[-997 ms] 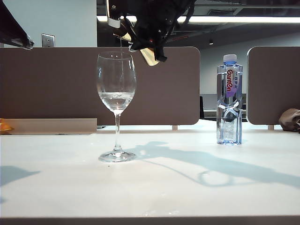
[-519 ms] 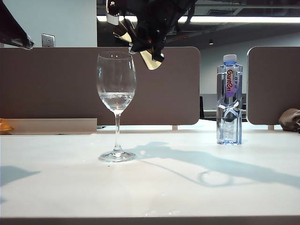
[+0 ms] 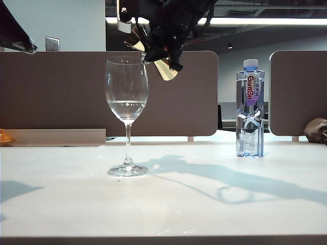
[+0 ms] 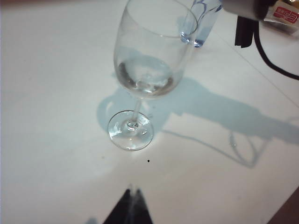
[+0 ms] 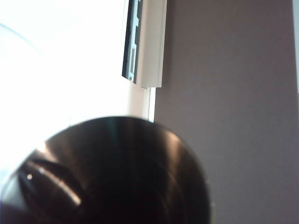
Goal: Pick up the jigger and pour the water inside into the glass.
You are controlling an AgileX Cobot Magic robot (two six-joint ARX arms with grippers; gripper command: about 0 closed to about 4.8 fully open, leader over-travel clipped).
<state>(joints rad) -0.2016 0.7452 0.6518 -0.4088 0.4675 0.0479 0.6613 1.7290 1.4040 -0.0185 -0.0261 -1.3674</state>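
Exterior view, top centre: right gripper (image 3: 156,48) clamps the tilted jigger (image 3: 164,68) above the glass (image 3: 126,102). Left wrist view also shows water (image 4: 145,77) pooled inside; left gripper (image 4: 129,212) state indeterminable.

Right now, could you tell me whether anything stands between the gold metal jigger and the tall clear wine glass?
Nothing visible does. The right gripper holds the gold jigger tilted just above the wine glass rim.
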